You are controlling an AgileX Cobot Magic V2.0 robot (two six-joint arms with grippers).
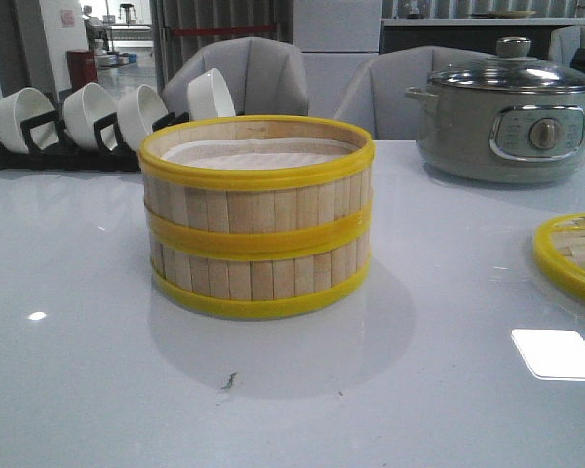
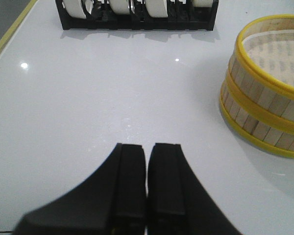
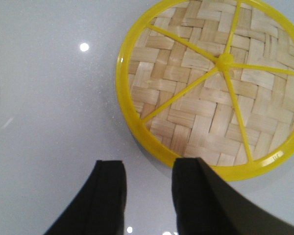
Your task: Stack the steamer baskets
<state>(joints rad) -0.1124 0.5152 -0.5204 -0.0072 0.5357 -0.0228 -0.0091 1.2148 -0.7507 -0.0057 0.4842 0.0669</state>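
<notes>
Steamer baskets [image 1: 257,216] sit stacked two high in the middle of the white table [image 1: 97,370], the pale liner showing inside the upper ring. Off to the right lies the woven lid [image 3: 210,83], flat on the table (only its edge shows from the front). The left claw [image 2: 147,183] hovers with fingers pressed together, holding nothing; the right claw [image 3: 148,196] stands parted just beside the lid's yellow rim, also holding nothing.

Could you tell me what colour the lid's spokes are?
Bright yellow, like the lid rim; clearest in the right wrist view.
</notes>
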